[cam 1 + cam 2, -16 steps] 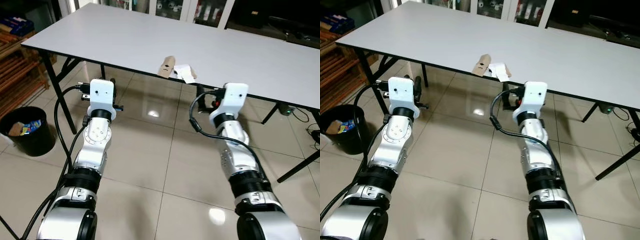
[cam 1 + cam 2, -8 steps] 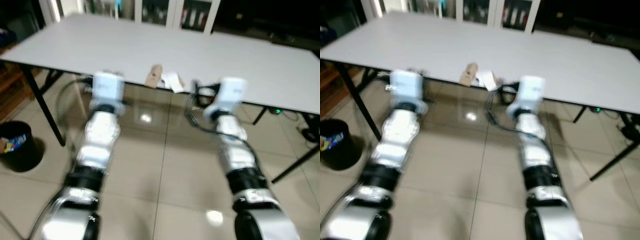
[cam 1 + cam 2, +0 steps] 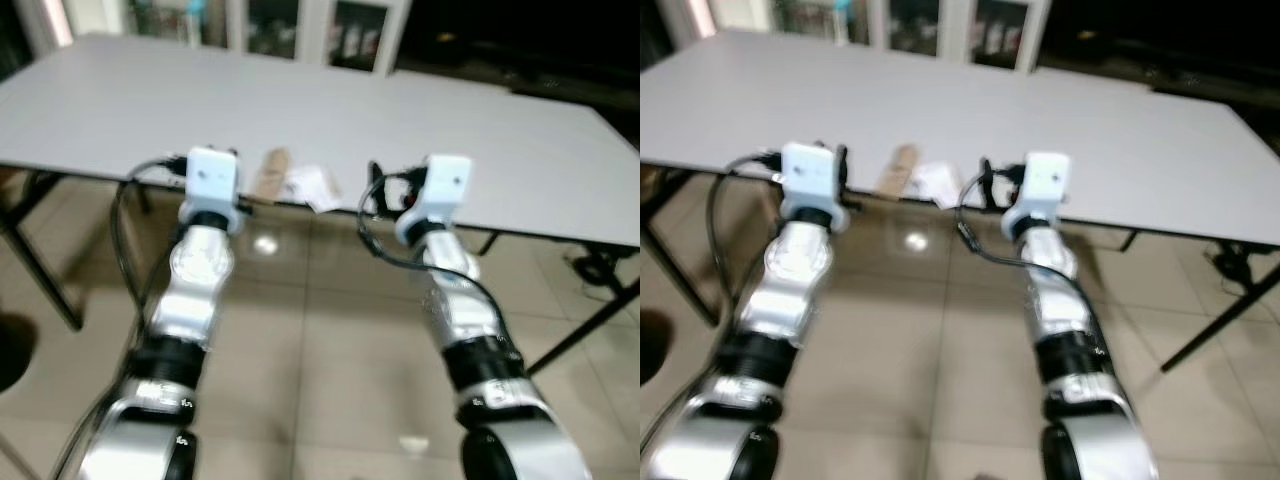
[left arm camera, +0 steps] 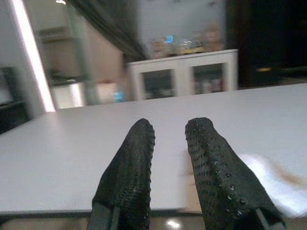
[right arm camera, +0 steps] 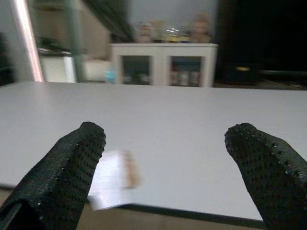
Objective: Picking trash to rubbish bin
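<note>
Trash lay at the tabletop edge, flanked by the wide-spread right hand and narrowly parted left hand, seemingly for reach.

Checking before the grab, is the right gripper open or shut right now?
Open. In the right wrist view the right gripper has its two black fingers spread far apart, with grey table between them.

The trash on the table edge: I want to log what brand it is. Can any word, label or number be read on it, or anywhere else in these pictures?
None can be read.
Brown cardboard piece: blurred, no print to make out.
White paper: blurred, looks blank.
Cabinet shelves behind the grey table: items too small and blurred to read.
</note>
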Robot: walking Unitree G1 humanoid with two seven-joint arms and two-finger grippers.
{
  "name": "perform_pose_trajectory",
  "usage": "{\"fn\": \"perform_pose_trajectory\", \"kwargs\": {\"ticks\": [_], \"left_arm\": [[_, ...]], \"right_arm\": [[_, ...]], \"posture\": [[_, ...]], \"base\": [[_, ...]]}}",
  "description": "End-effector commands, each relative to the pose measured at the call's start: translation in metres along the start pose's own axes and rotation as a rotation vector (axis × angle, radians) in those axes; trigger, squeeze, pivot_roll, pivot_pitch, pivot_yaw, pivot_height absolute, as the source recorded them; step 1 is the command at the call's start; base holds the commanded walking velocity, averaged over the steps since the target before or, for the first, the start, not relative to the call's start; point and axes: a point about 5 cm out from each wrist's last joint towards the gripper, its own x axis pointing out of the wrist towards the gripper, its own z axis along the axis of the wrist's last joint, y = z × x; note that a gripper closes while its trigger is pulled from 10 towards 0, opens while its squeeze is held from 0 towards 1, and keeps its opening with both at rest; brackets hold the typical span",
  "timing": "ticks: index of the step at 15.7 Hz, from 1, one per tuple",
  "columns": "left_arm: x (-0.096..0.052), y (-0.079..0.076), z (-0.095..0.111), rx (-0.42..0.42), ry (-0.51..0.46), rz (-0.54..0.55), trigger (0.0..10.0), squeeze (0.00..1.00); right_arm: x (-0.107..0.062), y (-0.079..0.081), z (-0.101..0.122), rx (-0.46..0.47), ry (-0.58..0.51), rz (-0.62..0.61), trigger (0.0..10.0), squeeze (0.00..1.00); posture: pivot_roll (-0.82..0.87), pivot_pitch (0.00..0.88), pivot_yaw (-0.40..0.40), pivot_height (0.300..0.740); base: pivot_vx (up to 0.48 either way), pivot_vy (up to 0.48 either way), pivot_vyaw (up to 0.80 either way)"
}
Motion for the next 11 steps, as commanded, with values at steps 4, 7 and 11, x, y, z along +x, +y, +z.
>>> {"fn": "perform_pose_trajectory", "kwargs": {"ticks": [4, 7, 11], "left_arm": [[0.002, 0.004, 0.005, 0.015, -0.013, -0.001, 10.0, 0.0], [0.002, 0.0, 0.006, 0.012, -0.01, -0.013, 10.0, 0.0], [0.0, -0.005, 0.004, 0.005, 0.002, -0.044, 10.0, 1.0]], "right_arm": [[0.001, 0.005, 0.005, 0.01, -0.006, 0.017, 10.0, 0.0], [0.001, 0.008, 0.005, 0.015, 0.0, 0.029, 10.0, 0.0], [0.0, 0.01, 0.003, 0.048, 0.012, 0.025, 10.0, 1.0]], "posture": [[-0.02, 0.017, -0.128, 0.74], [-0.02, 0.023, -0.129, 0.74], [-0.02, 0.028, -0.128, 0.74]], "base": [[0.48, 0.0, 0.0], [0.48, 0.0, 0.0], [0.48, 0.0, 0.0]]}}
